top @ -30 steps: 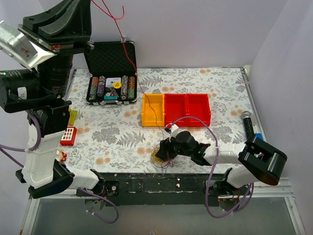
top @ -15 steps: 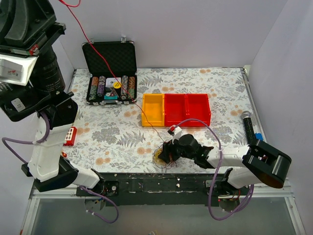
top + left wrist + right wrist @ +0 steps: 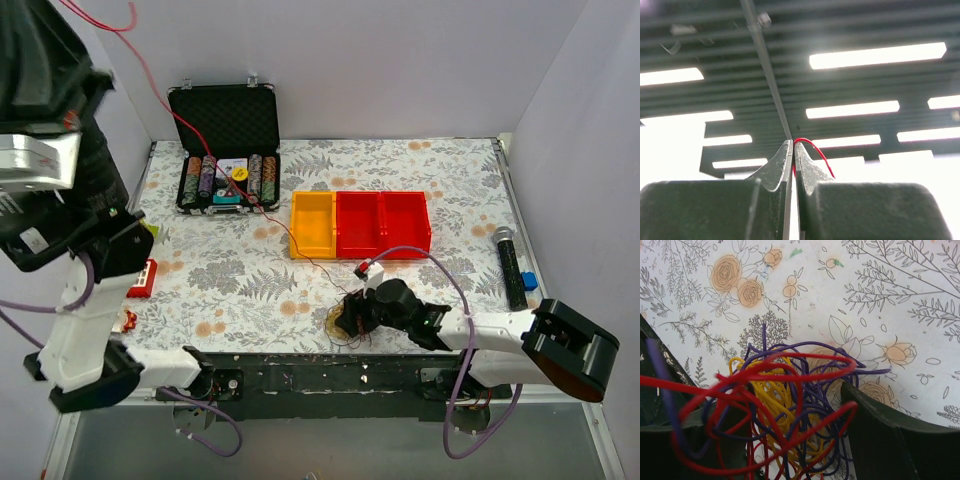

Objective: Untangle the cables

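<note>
Floral tablecloth [image 3: 420, 180], pale walls all round. Right gripper [image 3: 350, 317] sits low at the near edge, fingers [image 3: 880, 435] straddling the cables [image 3: 785, 410], a red, yellow and purple knot on the cloth. Left gripper [image 3: 792, 150] is raised high, pinched tight on one red wire [image 3: 170, 105] stretching down past the open chip case [image 3: 226, 150] toward the bins [image 3: 360, 222].

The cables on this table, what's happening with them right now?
The left gripper is raised high, shut on a red wire running down across the table to the tangle near the front edge. The right gripper sits low over that tangle, its fingers either side of the red, yellow and purple loops.
</note>
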Tool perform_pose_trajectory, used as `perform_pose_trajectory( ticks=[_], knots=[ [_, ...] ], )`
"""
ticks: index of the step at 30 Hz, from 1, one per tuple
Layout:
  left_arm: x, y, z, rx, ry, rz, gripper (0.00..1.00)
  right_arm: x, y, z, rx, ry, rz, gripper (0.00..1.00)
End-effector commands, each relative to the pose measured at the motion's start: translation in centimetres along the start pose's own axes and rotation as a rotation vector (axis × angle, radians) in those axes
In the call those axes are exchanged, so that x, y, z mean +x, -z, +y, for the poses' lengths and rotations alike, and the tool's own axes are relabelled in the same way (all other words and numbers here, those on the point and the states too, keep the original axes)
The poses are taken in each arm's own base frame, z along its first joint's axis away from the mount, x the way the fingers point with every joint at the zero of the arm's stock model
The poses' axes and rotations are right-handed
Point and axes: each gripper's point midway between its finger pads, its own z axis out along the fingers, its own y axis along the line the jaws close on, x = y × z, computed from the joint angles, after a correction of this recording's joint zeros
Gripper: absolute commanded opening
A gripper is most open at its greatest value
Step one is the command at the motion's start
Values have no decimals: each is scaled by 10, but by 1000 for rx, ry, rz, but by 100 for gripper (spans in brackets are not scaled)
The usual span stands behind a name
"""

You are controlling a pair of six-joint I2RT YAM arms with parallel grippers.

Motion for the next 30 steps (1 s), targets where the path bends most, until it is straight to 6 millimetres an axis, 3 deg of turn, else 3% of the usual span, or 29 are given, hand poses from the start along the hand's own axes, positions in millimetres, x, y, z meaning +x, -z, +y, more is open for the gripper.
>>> perform_pose_trajectory(
  ticks=[1,2,4,6,7,11,15,16,17,18,21,26,30],
  knots=[
    [97,103,-64,257,-14,403,0,13,12,-8,24,11,37,73],
    [110,137,-74,332,-9,488,0,11,14,-6,15,13,30,71],
    [146,225,-95,476,-6,708,0,5,16,-2,-5,24,14,67],
    [172,315,-103,594,-46,886,0,2,19,1,-18,29,5,66],
    [180,346,-102,619,-68,936,0,2,20,2,-20,30,6,65],
    [199,443,-99,718,-129,1078,0,3,24,3,-30,40,7,65],
    [205,535,-111,904,-78,1288,0,1,26,6,-48,58,0,65],
    [204,554,-114,953,-61,1333,7,1,26,6,-52,63,2,65],
    [201,576,-117,1020,-39,1377,35,-1,26,8,-58,66,0,65],
    [196,596,-120,1086,-14,1418,49,-2,26,9,-63,71,0,65],
    [177,625,-139,1236,137,1452,98,0,26,14,-91,78,13,64],
    [140,624,-172,1461,362,1306,98,-1,25,17,-108,92,11,62],
    [127,627,-195,1604,462,1169,98,-4,24,19,-118,99,9,59]
  ],
)
